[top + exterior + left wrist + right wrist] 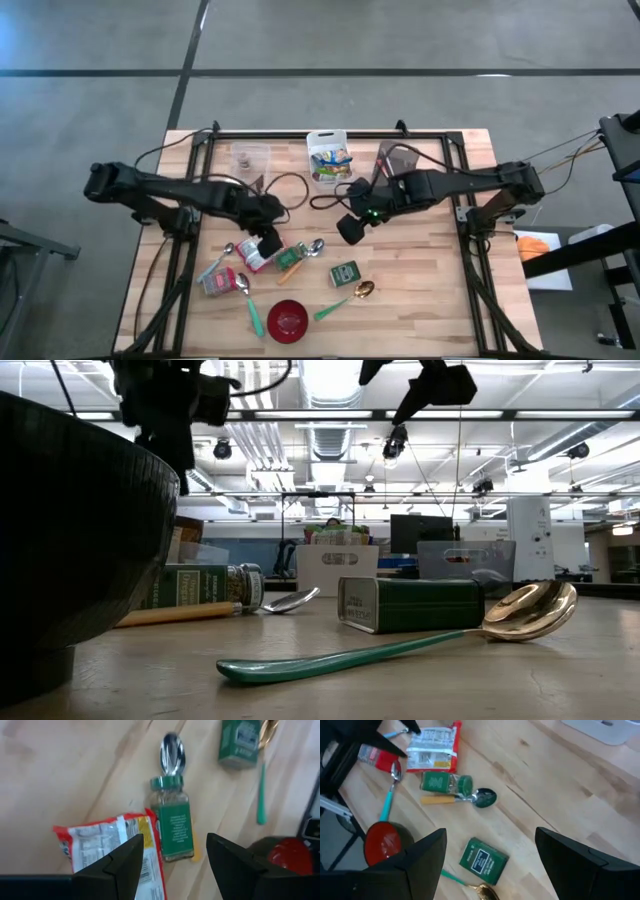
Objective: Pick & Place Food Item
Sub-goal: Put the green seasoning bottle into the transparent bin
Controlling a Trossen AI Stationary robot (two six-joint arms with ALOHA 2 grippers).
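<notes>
Butcher-block table [430, 300] over a concrete floor, food clutter bunched front-left, both arms up with nothing held.

Nearest the front edge: red bowl [288, 319], with teal-handled spoons either side, so judged just props. Next row back: green tin [344, 273] lying flat beside a gold spoon [364, 290], a red-lidded clear jar to the left. Behind that, the spice jar [171, 822] on its side, touching the red-and-white snack pouch [107, 847]. Left gripper [268, 242] hovers lined up with that spice jar, fingers spread partway and empty, so I read the spice jar as the pick target. Right gripper [352, 228] hangs mid-table, opened wide, empty, looks parked clear of the left arm. Far edge: white basket [327, 157] of groceries, likely the drop point.
</notes>
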